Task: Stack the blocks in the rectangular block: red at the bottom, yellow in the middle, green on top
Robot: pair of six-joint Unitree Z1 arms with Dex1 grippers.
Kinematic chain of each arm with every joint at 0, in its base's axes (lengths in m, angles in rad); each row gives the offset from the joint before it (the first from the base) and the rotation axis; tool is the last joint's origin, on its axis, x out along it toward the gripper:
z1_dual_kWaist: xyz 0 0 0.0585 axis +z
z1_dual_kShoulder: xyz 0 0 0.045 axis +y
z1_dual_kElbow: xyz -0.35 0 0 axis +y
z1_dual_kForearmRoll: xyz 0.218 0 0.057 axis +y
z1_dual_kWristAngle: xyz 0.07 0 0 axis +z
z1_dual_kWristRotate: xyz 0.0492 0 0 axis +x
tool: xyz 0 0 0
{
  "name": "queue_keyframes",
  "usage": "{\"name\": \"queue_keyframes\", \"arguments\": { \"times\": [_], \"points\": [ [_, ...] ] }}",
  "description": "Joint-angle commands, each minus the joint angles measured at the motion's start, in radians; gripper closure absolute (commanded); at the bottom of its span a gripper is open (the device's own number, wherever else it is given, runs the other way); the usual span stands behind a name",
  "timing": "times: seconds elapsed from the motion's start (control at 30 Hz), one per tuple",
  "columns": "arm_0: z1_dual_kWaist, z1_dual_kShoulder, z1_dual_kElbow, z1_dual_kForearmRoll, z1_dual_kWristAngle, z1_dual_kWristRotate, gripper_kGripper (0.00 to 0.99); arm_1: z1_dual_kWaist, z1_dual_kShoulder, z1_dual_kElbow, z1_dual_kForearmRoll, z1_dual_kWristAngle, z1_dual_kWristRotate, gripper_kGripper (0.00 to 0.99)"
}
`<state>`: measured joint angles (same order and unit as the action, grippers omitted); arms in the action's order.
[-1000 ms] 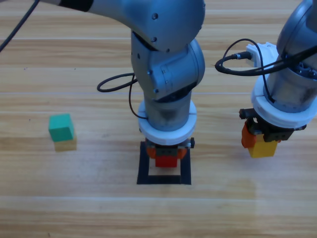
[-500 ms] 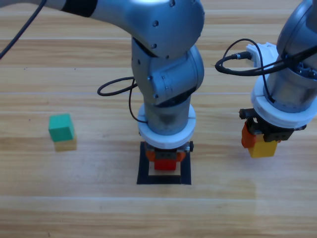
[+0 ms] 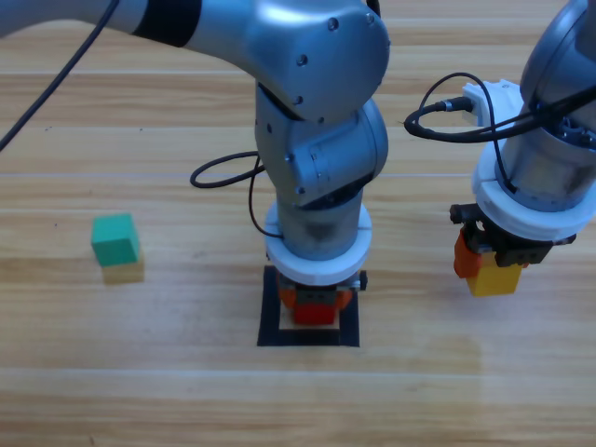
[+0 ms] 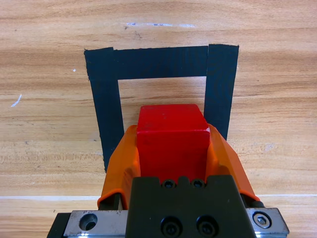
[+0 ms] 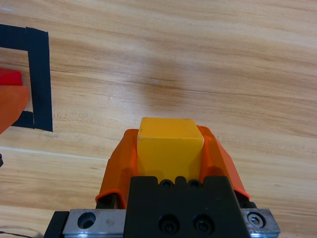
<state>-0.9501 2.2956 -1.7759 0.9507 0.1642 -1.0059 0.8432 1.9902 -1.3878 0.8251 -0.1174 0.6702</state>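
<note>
Two grippers carry cubes: our left gripper (image 4: 172, 148) clamps the red cube (image 4: 172, 141) over the black tape square (image 4: 158, 62), and our right gripper (image 5: 169, 148) clamps the yellow cube (image 5: 169, 144) well off to the right. We should centre red inside the tape, seat it flat, then release straight up. We count four cubes, one in each gripper; the green cube (image 3: 115, 238) sits on a pale yellow one far left.
</note>
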Motion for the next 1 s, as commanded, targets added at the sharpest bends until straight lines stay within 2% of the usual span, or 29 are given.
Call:
{"name": "queue_keyframes", "arguments": {
  "times": [0.03, 0.57, 0.7, 0.8, 0.9, 1.0],
  "points": [
    [-0.015, 0.054, 0.015, -0.012, -0.006, 0.004, 0.932, 0.027, 0.007, 0.023, 0.002, -0.005, -0.008, 0.990],
    [-0.015, 0.048, 0.030, -0.012, -0.006, 0.003, 0.904, 0.027, 0.007, 0.023, 0.002, -0.005, -0.008, 0.990],
    [-0.015, 0.050, 0.030, -0.018, -0.006, -0.002, 0.850, 0.027, 0.007, 0.023, 0.002, -0.007, -0.008, 0.990],
    [-0.015, 0.053, 0.030, -0.029, -0.006, -0.002, 0.758, 0.027, 0.006, 0.023, 0.002, -0.005, -0.008, 0.990],
    [-0.015, 0.053, 0.026, -0.035, -0.008, -0.007, 0.596, 0.027, 0.006, 0.023, 0.002, -0.007, -0.008, 0.990],
    [-0.015, 0.057, 0.015, -0.039, -0.008, -0.022, 0.355, 0.027, 0.006, 0.023, 0.002, -0.007, -0.008, 0.990]
  ]
}}
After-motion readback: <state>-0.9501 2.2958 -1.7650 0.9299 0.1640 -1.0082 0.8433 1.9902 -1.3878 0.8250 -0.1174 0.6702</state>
